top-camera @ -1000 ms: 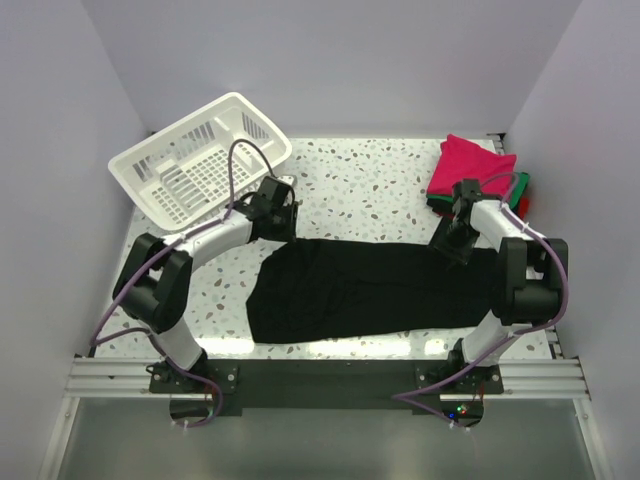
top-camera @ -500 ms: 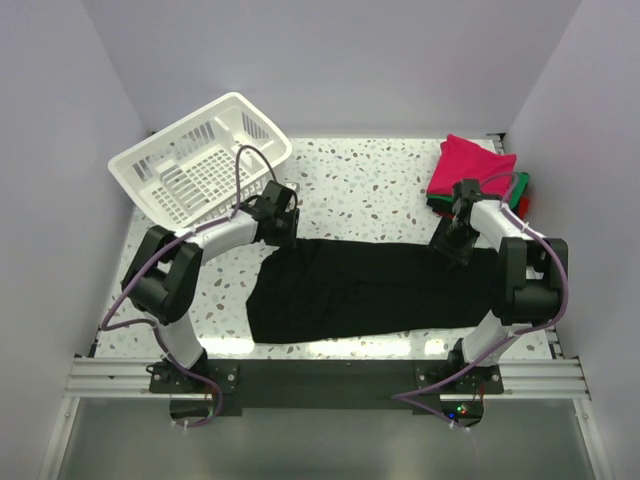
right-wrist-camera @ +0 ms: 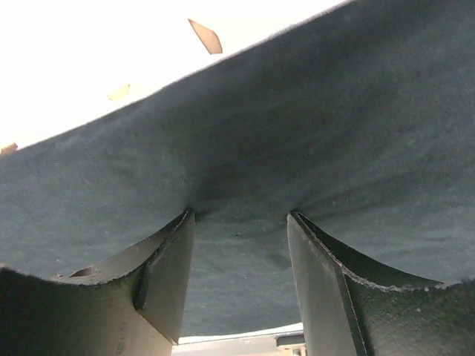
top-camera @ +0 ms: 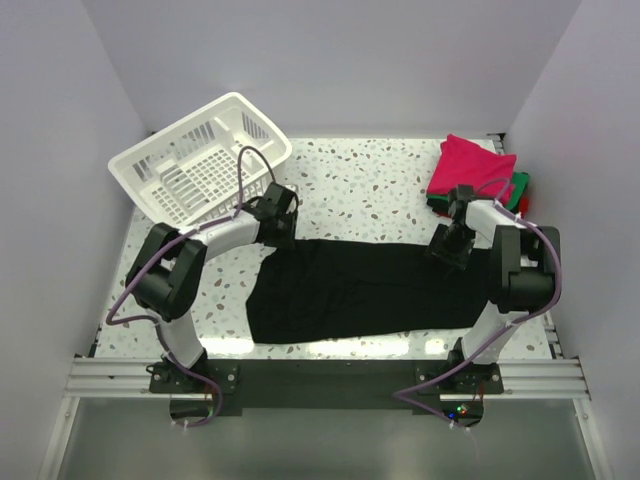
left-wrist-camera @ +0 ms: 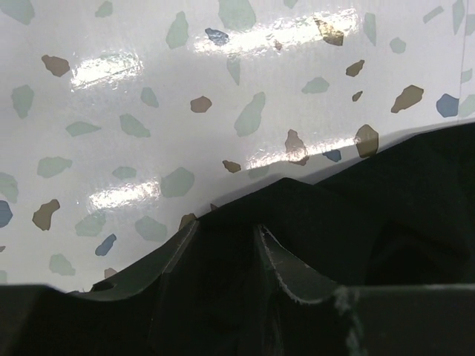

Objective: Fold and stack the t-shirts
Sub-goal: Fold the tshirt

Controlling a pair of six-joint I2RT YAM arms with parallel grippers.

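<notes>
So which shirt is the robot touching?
The big black shirt, spread out flat by itself. The pink shirt and the green shirt under it sit stacked in the far right corner.

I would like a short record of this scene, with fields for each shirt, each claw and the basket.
Black t-shirt: spread flat on the table, lengthwise left to right.
Left claw: on its far left corner; grip not clear.
Right claw: on its far right edge; grip not clear.
Folded stack: far right corner, pink on top, green below.
Basket: white, tilted, far left.
</notes>
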